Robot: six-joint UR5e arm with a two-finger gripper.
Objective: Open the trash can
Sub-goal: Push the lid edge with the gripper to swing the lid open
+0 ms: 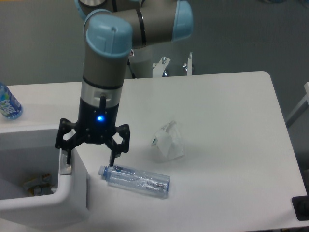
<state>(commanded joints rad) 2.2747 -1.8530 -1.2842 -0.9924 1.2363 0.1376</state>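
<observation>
White desk (pixel 231 111) over a grey floor fills the scene, and the bin (pixel 72 193) sits at its left front corner. From the pincer (pixel 91 154) outward: its fingers are spread apart and hold nothing, one finger tip down on the grey button strip (pixel 65 164) at the bin's right edge, the other hanging over the desk just right of the bin's wall. The bin looks open: its inside shows, with some rubbish at the bottom, so the press seems to have worked.

To do this step well, I would keep the press straight down on the strip, not sideways, so the finger does not slide off the rounded edge. The release should be a vertical lift, clear of the bin's opening.

Just right of the bin lies a clear bottle (pixel 135 179) on its side, its cap close under the free finger; a sideways move could knock it. Farther right of the bin rests a crumpled white wrapper (pixel 166 142). Behind the bin, at the picture's left edge, a second bottle (pixel 7 101) shows partly.
</observation>
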